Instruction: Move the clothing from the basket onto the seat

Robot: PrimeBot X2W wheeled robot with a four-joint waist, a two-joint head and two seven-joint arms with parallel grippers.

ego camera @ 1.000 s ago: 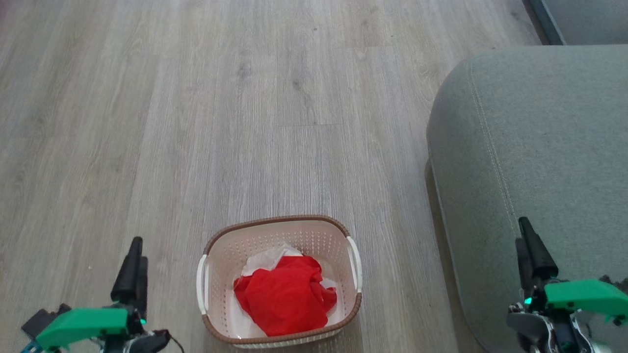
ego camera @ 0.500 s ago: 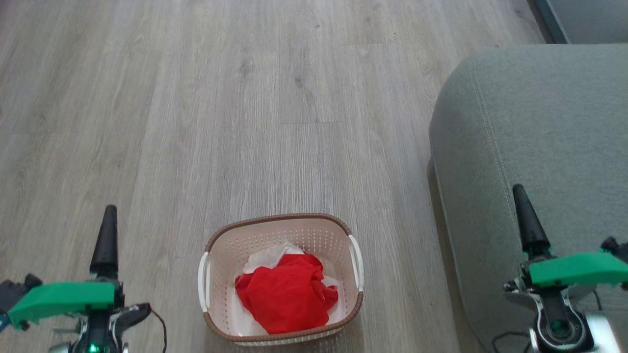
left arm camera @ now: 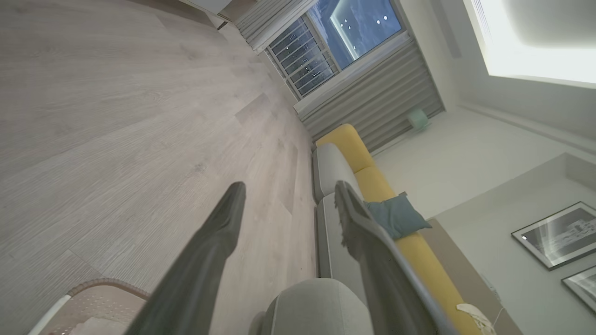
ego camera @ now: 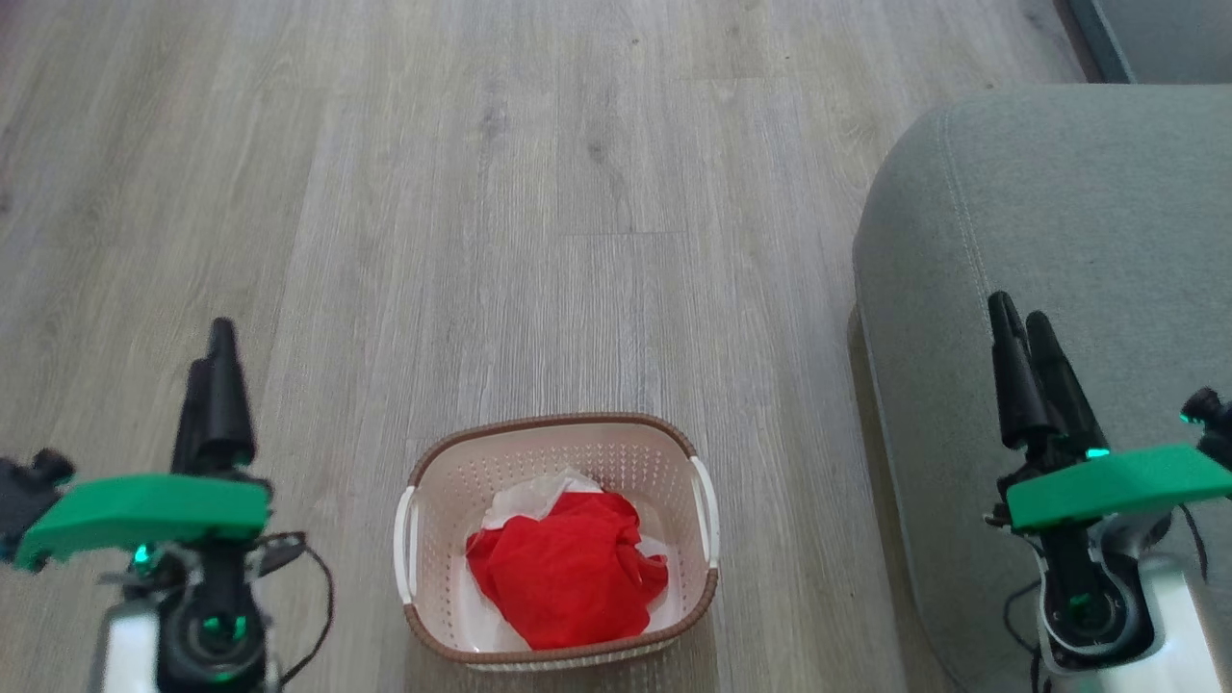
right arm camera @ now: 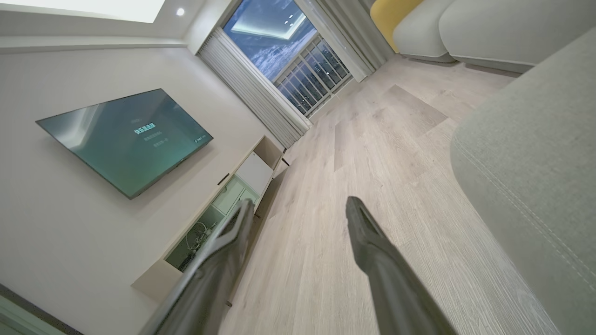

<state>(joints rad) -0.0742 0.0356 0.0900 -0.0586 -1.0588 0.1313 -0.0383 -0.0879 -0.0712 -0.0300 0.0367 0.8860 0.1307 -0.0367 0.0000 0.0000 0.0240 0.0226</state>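
The left claw [ego camera: 212,345] hangs over bare wooden floor [ego camera: 500,192], fingers apart and empty. The right claw [ego camera: 1018,310] is spread just as wide and holds nothing. It hovers above the near edge of the seat [ego camera: 1078,212], whose rounded corner lies ahead of it and whose stitched side edge runs just to its left.

The basket [ego camera: 553,422] stands on the floor between the two claws, behind their fingertips and touching neither. The clothing [ego camera: 568,577] lies crumpled inside it, red with white showing at the far side. Open floor stretches ahead of the left claw and beyond the basket's far rim, and a strip of floor separates the basket's right handle from the seat.

A second ago both claws' fingertips had not passed that far rim; now they reach beyond it. Basket and clothing lie as before.
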